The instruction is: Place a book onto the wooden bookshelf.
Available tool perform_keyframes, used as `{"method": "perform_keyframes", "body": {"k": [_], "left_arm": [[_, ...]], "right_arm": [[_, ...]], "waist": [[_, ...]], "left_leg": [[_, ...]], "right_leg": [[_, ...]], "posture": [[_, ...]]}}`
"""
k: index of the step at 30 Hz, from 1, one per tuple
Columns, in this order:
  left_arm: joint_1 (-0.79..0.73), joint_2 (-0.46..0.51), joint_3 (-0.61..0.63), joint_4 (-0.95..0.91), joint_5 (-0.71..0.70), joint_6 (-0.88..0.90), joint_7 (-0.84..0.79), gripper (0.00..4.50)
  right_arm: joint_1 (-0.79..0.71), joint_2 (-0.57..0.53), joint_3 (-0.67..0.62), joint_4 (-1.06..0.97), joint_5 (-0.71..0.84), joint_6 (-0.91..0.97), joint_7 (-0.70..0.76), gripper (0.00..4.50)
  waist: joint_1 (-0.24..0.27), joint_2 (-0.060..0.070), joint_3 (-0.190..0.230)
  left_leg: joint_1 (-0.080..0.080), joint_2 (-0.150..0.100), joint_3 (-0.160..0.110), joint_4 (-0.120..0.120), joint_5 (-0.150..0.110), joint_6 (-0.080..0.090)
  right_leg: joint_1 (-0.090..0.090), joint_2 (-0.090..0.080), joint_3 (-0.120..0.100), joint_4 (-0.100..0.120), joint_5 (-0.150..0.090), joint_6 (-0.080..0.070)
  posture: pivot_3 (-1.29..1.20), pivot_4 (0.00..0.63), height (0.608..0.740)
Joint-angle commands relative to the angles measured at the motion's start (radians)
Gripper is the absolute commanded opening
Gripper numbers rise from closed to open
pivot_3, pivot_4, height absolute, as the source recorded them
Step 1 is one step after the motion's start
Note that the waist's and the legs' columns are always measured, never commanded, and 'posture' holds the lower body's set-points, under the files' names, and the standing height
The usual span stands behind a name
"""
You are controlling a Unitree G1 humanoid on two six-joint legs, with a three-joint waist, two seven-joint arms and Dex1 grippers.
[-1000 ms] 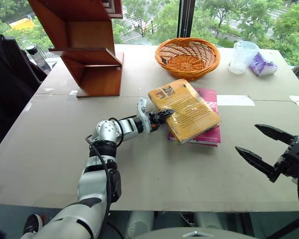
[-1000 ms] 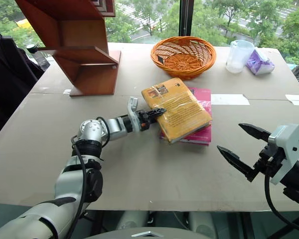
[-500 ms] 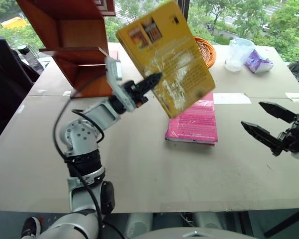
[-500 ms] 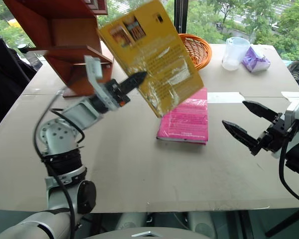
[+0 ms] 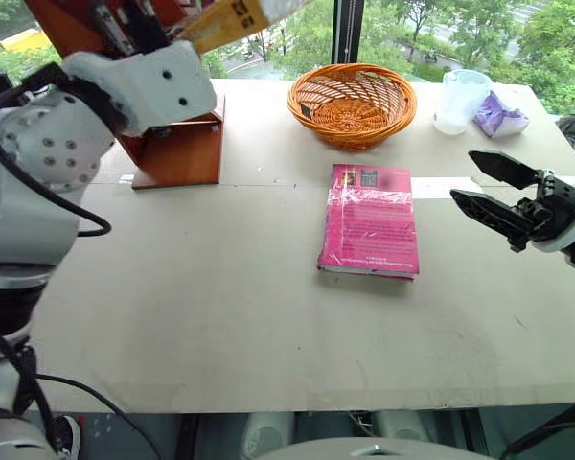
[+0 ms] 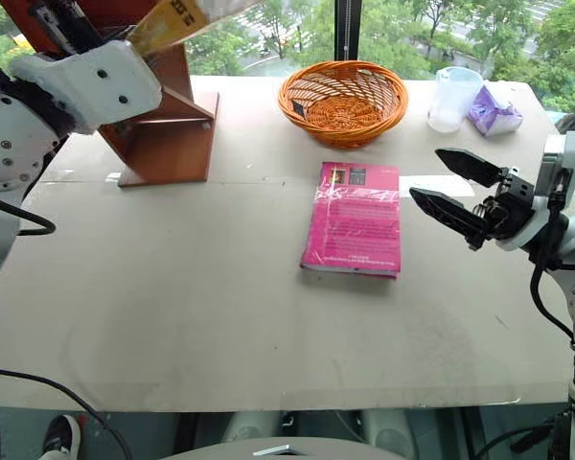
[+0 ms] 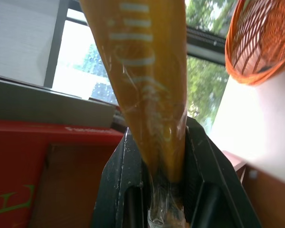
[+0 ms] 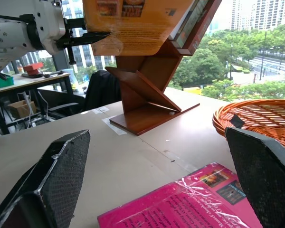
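My left claw grips the thick yellow-orange plastic-wrapped book raised beside the reddish-brown wooden bookshelf; placement remains; right claw gapes, empty.

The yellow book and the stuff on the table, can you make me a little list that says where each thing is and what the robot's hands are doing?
yellow book: up in the air by the wooden bookshelf, not on a shelf yet
left gripper: fingers shut on the yellow book
right gripper: fingers open, holding nothing, above the table beside the pink book
pink book: lying flat on the table
orange wicker basket: behind the pink book
clear plastic cup: far corner, next to a purple packet
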Motion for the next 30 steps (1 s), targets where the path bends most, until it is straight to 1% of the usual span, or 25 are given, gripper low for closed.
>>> {"method": "perform_keyframes", "body": {"k": [1,5,10,13,18,22,26,30], "left_arm": [[0.020,0.023,0.034,0.035,0.078,-0.032,-0.016,0.32],[0.047,0.032,0.050,0.092,0.134,-0.036,-0.041,0.32],[0.060,0.053,0.066,0.159,0.193,-0.050,-0.056,0.32],[0.027,0.048,0.044,0.207,0.226,-0.061,-0.066,0.32],[-0.021,0.041,-0.011,0.286,0.263,-0.086,-0.150,0.32],[-0.073,0.045,-0.041,0.342,0.297,-0.119,-0.212,0.32],[-0.133,0.025,-0.086,0.413,0.311,-0.171,-0.285,0.32],[-0.195,0.008,-0.128,0.498,0.366,-0.220,-0.309,0.32]], "right_arm": [[-0.042,0.006,0.006,-0.001,0.008,-0.010,0.009,4.50],[-0.084,0.001,0.014,0.021,0.009,-0.004,0.020,4.50],[-0.118,0.029,0.014,0.031,0.020,-0.002,0.000,4.50],[-0.138,0.036,0.003,0.032,0.043,0.014,-0.016,4.50],[-0.168,0.017,0.004,0.050,0.036,0.023,-0.003,4.50],[-0.164,0.026,0.007,0.043,0.031,0.018,-0.006,4.50],[-0.157,0.038,0.011,0.034,0.030,0.014,-0.013,4.50],[-0.161,0.043,0.012,0.036,0.030,0.014,-0.014,4.50]], "waist": [[-0.001,0.000,0.000],[-0.004,0.000,0.001],[-0.005,0.000,0.001],[-0.005,0.000,0.001],[-0.004,0.000,0.001],[-0.004,0.000,0.001],[-0.006,0.000,0.001],[-0.006,0.000,0.001]], "left_leg": [[0.000,0.000,0.001,0.000,0.000,0.000],[-0.001,0.000,0.005,0.001,0.000,0.000],[0.000,0.001,0.009,0.001,0.000,0.000],[-0.001,0.001,0.011,0.001,0.000,0.000],[0.000,0.001,0.012,0.002,0.000,0.000],[0.000,0.000,0.013,0.002,0.000,0.000],[0.000,0.000,0.013,0.002,0.000,0.000],[0.001,0.000,0.015,0.002,0.000,0.000]], "right_leg": [[0.000,0.000,0.000,0.000,0.000,0.000],[-0.001,0.000,0.002,0.000,0.000,0.001],[-0.002,0.001,0.002,0.001,0.000,0.001],[-0.004,0.001,0.003,0.004,0.000,0.001],[-0.005,0.000,0.004,0.006,0.000,0.001],[-0.005,0.000,0.004,0.006,0.000,0.001],[-0.005,0.001,0.005,0.007,0.000,0.001],[-0.005,0.001,0.006,0.008,0.000,0.001]], "posture": [[0.00,0.150,0.740],[0.00,0.150,0.740],[0.00,0.150,0.740],[0.00,0.150,0.740],[0.00,0.150,0.740],[0.00,0.150,0.740],[0.00,0.150,0.740],[0.00,0.150,0.740]]}}
